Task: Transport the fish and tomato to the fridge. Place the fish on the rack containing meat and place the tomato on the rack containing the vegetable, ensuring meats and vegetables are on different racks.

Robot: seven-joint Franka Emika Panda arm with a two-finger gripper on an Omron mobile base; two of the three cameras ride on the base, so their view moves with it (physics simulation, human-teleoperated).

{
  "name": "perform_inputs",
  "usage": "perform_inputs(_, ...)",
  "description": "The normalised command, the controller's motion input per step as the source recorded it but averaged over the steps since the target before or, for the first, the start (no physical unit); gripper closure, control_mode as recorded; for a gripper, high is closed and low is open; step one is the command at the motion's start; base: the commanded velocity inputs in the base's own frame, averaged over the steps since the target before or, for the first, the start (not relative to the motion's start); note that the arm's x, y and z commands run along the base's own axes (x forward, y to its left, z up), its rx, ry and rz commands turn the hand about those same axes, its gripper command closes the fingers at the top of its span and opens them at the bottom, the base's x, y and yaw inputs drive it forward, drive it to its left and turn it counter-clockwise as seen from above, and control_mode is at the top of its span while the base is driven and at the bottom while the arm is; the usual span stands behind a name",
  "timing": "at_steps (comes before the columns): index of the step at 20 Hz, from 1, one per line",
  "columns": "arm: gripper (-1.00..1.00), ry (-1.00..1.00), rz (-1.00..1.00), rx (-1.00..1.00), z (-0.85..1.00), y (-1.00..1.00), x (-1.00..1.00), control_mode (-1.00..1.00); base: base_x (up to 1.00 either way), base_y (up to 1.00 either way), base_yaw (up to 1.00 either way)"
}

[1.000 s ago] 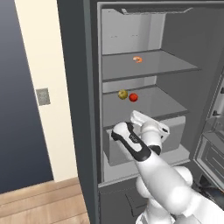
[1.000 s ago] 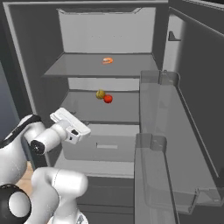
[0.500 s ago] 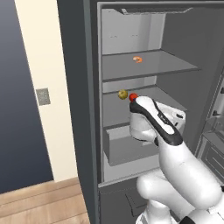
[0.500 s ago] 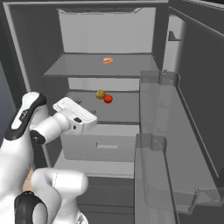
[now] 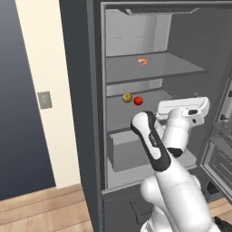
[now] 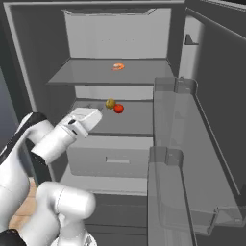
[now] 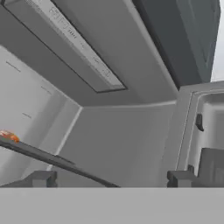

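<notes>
The fridge (image 5: 96, 113) stands open. On its middle rack the red tomato (image 5: 138, 100) (image 6: 118, 109) rests right beside the yellow-green vegetable (image 5: 127, 97) (image 6: 110, 103). The orange-pink meat (image 5: 142, 61) (image 6: 117, 67) (image 7: 8, 136) lies alone on the rack above. The fish is out of view. My gripper (image 6: 94, 115) (image 7: 111, 179) hovers in front of the middle rack, near side of the tomato and apart from it, tilted up toward the fridge's ceiling. Its fingertips (image 7: 41, 178) stand wide apart, open, with nothing between them.
A pull-out drawer (image 5: 127, 152) (image 6: 110, 161) sits below the middle rack, slightly drawn out. The open door with its clear bins (image 6: 175, 129) stands to the right, close to the arm. A cream wall with a switch plate (image 5: 44, 99) is left of the fridge.
The arm has lifted from drawer height up to the middle rack and swung right. The gripper stayed open. Tomato, vegetable and meat have not moved.
</notes>
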Motion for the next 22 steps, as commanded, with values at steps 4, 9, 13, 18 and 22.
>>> perform_inputs(4, -1.0, -0.01, -0.53, -0.55, 0.49, -0.41, -0.42, -1.0, 0.0, 0.0, 0.0)
perform_inputs(9, -1.0, -0.01, -0.3, -0.05, 1.0, -0.07, -0.93, -1.0, 0.0, 0.0, 0.0)
perform_inputs(13, -1.0, 0.0, -0.19, 0.0, 1.0, 0.0, -0.99, -1.0, 0.0, 0.0, 0.0)
perform_inputs(18, -1.0, 0.0, -0.06, 0.0, 1.0, 0.17, -0.92, -1.0, 0.0, 0.0, 0.0)
perform_inputs(22, -1.0, 0.0, 0.01, 0.0, 1.0, 0.23, -0.7, -1.0, 0.0, 0.0, 0.0)
